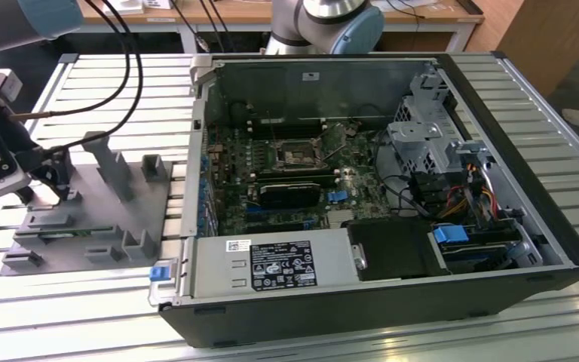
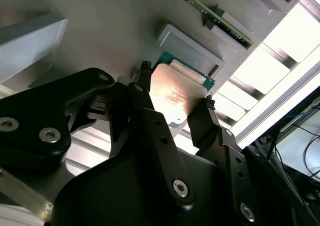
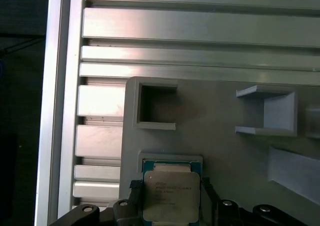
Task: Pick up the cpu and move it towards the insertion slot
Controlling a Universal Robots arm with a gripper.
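The cpu (image 3: pixel 171 196), a square chip with a pale silver lid and green rim (image 2: pixel 175 88), sits between the two black fingers (image 2: pixel 145 110) of my gripper (image 2: pixel 177 85), just off a shallow grey pocket (image 2: pixel 187 45) of the fixture plate. Both fingertips press against opposite edges of the chip, so the gripper is shut on it. In the exterior view my gripper (image 1: pixel 53 177) hangs low over the grey fixture plate (image 1: pixel 99 219) at that view's left. The insertion slot (image 1: pixel 298 154), a square socket with a dark centre, lies on the motherboard inside the open computer case, near the middle of that view.
Upright grey blocks (image 1: pixel 108 162) and a green memory stick (image 1: pixel 63 234) stand on the fixture plate. The grey case wall (image 1: pixel 204 136) rises between plate and motherboard. A black card (image 1: pixel 289 192) lies beside the socket. Cables (image 1: pixel 133 68) hang over the slatted aluminium table (image 1: pixel 118 90). Another arm's base (image 1: pixel 325 23) stands behind.
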